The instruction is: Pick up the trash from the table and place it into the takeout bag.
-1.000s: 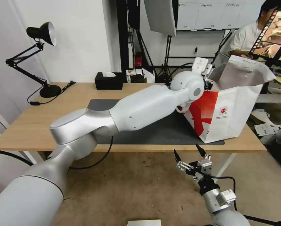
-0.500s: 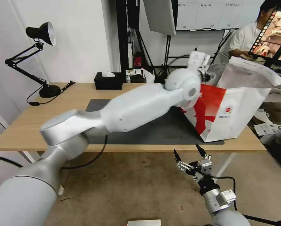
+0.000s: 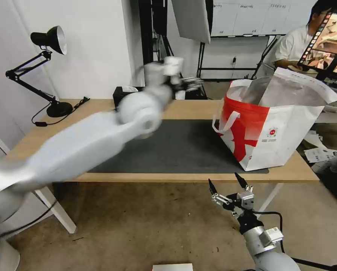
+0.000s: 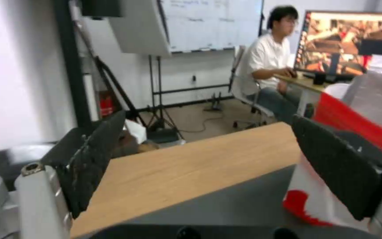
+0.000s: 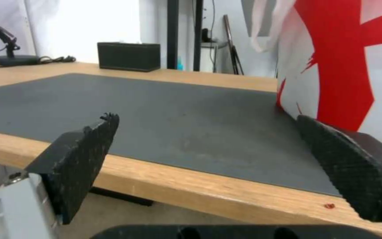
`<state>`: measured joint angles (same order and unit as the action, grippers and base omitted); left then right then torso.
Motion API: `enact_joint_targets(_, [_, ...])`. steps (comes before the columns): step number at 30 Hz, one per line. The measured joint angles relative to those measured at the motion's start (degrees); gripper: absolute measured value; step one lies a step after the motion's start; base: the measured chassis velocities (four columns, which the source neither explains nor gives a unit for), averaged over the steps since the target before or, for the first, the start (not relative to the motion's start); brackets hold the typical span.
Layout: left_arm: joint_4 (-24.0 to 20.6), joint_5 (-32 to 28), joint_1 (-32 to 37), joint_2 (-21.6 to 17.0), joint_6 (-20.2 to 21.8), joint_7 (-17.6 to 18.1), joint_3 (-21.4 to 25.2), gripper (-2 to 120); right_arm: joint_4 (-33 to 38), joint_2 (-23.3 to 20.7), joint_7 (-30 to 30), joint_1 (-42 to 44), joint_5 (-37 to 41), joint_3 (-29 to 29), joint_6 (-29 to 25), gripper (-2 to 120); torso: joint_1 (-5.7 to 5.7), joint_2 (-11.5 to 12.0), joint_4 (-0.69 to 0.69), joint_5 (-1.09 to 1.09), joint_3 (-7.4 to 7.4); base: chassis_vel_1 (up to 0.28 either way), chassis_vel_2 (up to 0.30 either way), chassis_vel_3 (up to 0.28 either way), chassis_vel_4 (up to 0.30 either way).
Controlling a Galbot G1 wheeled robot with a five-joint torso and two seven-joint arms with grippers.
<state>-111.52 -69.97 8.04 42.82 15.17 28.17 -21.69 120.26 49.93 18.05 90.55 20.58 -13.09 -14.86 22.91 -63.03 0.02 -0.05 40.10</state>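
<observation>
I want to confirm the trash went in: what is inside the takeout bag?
Inside the takeout bag silver foil lining shows at its open top; its walls hide whatever lies deeper. The left pincer is open and empty.

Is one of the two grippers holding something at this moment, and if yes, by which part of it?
Nothing is held. The left gripper is open and empty above the table, near the takeout bag. The right gripper is open and empty in front of the table's front edge.
</observation>
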Motion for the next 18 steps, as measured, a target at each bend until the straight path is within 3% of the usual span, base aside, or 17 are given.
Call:
enact_joint_targets(1, [-2.21, 1.06, 5.14, -2.73, -0.49, -1.51, 4.66, 100, 0.0, 0.0, 0.0, 0.0, 0.0, 0.0, 0.0, 100, 0.0, 0.0, -0.02, 0.01, 0.0, 0.0, 0.0, 0.0, 0.0])
enact_joint_targets(2, [-2.21, 1.06, 5.14, -2.73, -0.49, -1.51, 4.66, 100, 0.0, 0.0, 0.0, 0.0, 0.0, 0.0, 0.0, 100, 0.0, 0.0, -0.02, 0.01, 0.0, 0.0, 0.0, 0.0, 0.0])
enact_joint_targets(5, [-8.2, 5.03, 21.86, -9.19, -1.74, -3.46, 19.28, 100, 0.0, 0.0, 0.01, 0.0, 0.01, -0.01, 0.0, 100, 0.0, -0.01, 0.0, 0.02, -0.01, 0.0, 0.0, 0.0, 0.0])
enact_joint_targets(6, [-8.2, 5.03, 21.86, -9.19, -1.74, -3.46, 19.28, 100, 0.0, 0.0, 0.01, 0.0, 0.01, -0.01, 0.0, 100, 0.0, -0.01, 0.0, 0.02, -0.01, 0.0, 0.0, 0.0, 0.0])
enact_joint_targets(8, [-10.21, 8.25, 31.25, -11.0, -3.78, -3.55, 26.29, 100, 0.0, 0.0, 0.0, 0.0, 0.0, -0.01, 0.0, 100, -0.01, -0.01, 0.03, 0.02, -0.01, 0.0, 0.0, 0.0, 0.0])
enact_joint_targets(10, [-10.67, 9.92, 34.44, -10.93, -4.61, -3.53, 28.75, 100, 0.0, 0.0, -0.02, 0.0, 0.0, 0.0, 0.0, 100, -0.01, -0.01, 0.01, 0.02, -0.01, 0.0, 0.0, 0.0, 0.0])
enact_joint_targets(13, [-12.77, 14.12, 45.42, -8.43, -5.79, -3.61, 37.62, 100, 0.0, 0.0, 0.01, 0.0, 0.0, -0.01, 0.0, 100, 0.0, 0.0, -0.05, 0.03, 0.0, 0.0, 0.0, 0.0, 0.0])
enact_joint_targets(14, [-12.77, 14.12, 45.42, -8.43, -5.79, -3.61, 37.62, 100, 0.0, 0.0, 0.01, 0.0, 0.0, -0.01, 0.0, 100, 0.0, 0.0, -0.05, 0.03, 0.0, 0.0, 0.0, 0.0, 0.0])
enact_joint_targets(17, [-14.8, 20.52, 56.5, -3.81, -6.35, -3.76, 46.13, 100, 0.0, 0.0, 0.0, 0.0, 0.0, -0.01, 0.0, 100, 0.0, 0.0, -0.04, 0.05, 0.0, 0.0, 0.0, 0.0, 0.0])
enact_joint_targets(18, [-14.8, 20.52, 56.5, -3.81, -6.35, -3.76, 46.13, 100, 0.0, 0.0, 0.0, 0.0, 0.0, -0.01, 0.0, 100, 0.0, 0.0, -0.04, 0.05, 0.0, 0.0, 0.0, 0.0, 0.0])
